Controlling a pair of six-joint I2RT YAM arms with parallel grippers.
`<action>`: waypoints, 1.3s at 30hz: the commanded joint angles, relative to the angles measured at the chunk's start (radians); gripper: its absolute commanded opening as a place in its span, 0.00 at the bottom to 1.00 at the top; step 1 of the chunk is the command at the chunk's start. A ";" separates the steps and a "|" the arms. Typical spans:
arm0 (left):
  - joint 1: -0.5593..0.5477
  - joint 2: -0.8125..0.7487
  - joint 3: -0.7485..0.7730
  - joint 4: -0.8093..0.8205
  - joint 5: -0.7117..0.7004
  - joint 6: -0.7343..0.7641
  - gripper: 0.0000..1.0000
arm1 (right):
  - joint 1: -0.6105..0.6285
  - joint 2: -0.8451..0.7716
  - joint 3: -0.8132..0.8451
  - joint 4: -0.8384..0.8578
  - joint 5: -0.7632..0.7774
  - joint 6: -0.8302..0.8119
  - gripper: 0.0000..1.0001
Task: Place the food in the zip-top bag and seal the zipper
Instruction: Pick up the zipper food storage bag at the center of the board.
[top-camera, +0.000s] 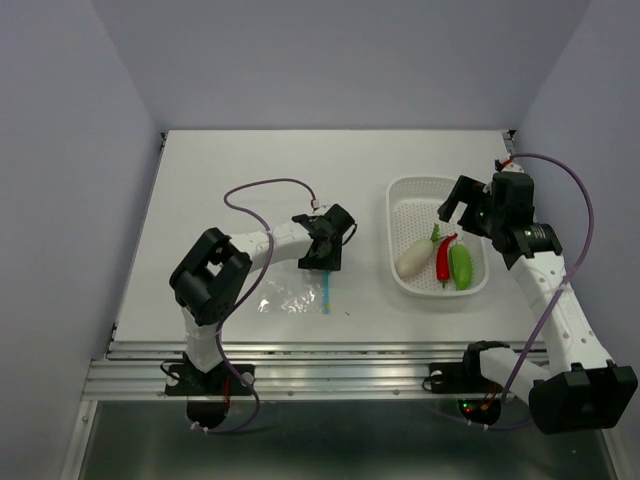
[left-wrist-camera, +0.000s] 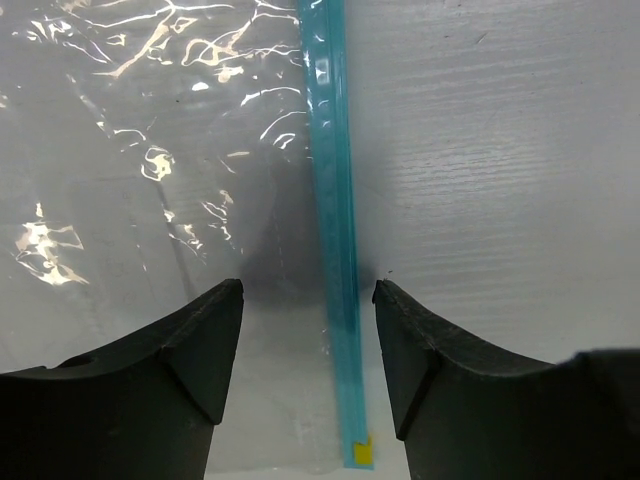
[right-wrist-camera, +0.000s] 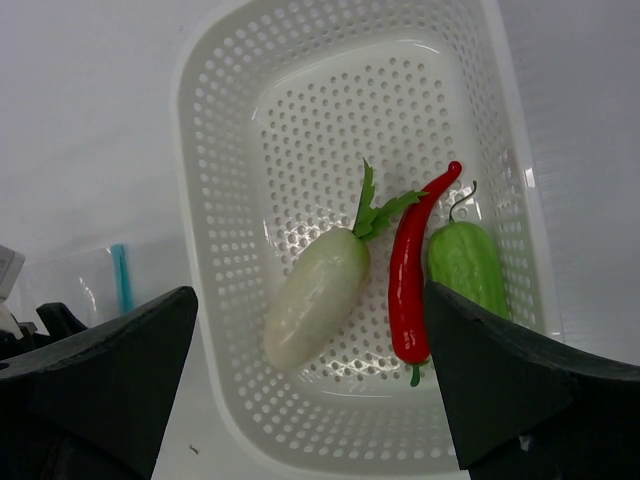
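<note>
Hovering left gripper (left-wrist-camera: 303, 295): jaws parted, nothing clamped, poised low over the table (left-wrist-camera: 500, 150); can't tell if the tips touch the plastic.
Zip-top bag (left-wrist-camera: 150, 150): flat and crinkly beneath this gripper, spreading out mostly past its left finger.
Zipper (left-wrist-camera: 330, 150): and look, the blue strip runs straight through the gap, nearer the right finger, with its yellow tab (left-wrist-camera: 360, 453) at the end closest to the wrist.
Right gripper (right-wrist-camera: 310, 300): spread wide and empty-handed, hanging above the basket (right-wrist-camera: 230, 120).
Radish (right-wrist-camera: 300, 310): below and between the fingers, in the basket.
Chili (right-wrist-camera: 407, 290): just beside the radish, towards the right finger.
Pod (right-wrist-camera: 465, 265): beside the chili, under the right fingertip.
</note>
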 joint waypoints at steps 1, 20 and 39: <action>0.000 -0.008 -0.015 0.006 -0.003 -0.011 0.65 | -0.004 -0.010 -0.002 0.032 0.016 -0.012 1.00; 0.000 -0.013 -0.034 0.038 0.025 -0.015 0.00 | -0.004 -0.003 0.000 0.023 0.019 -0.016 1.00; -0.003 -0.474 -0.109 0.167 0.085 -0.077 0.00 | 0.403 0.085 0.030 0.174 -0.231 -0.036 1.00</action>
